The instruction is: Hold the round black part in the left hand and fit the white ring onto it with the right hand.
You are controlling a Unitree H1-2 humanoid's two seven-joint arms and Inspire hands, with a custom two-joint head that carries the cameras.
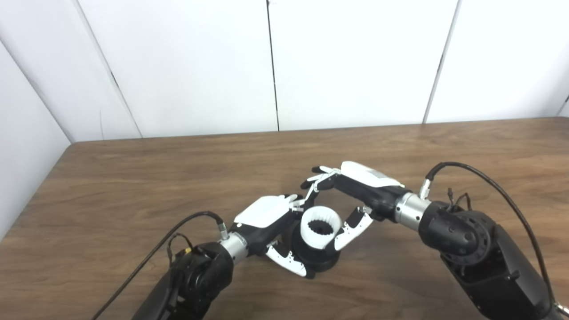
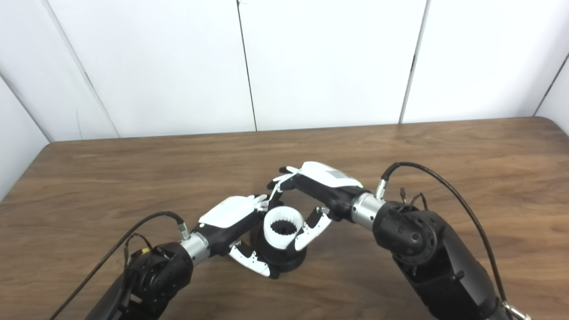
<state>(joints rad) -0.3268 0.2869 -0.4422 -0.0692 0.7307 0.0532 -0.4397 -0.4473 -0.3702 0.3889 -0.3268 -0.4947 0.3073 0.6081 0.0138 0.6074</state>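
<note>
Hands meeting over wooden table (image 1: 133,178) – white panelled wall (image 1: 186,66) behind.
Left hand (image 1: 266,220) is gripping round black part (image 1: 318,258); right hand (image 1: 355,189) is pinching white ring (image 1: 320,229) on top.

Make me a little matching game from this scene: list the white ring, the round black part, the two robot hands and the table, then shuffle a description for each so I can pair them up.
Things:
1. white ring
2. round black part
3. left hand
4. right hand
5. table

Descriptions:
A. brown wood grain, under everything
B. grips the dark base from the side
C. toothed inside, sitting on top of the dark base
D. fingers and thumb pinch the ring from either side
E. lowest piece of the stack, resting on the table

Pairs: 1-C, 2-E, 3-B, 4-D, 5-A
</note>
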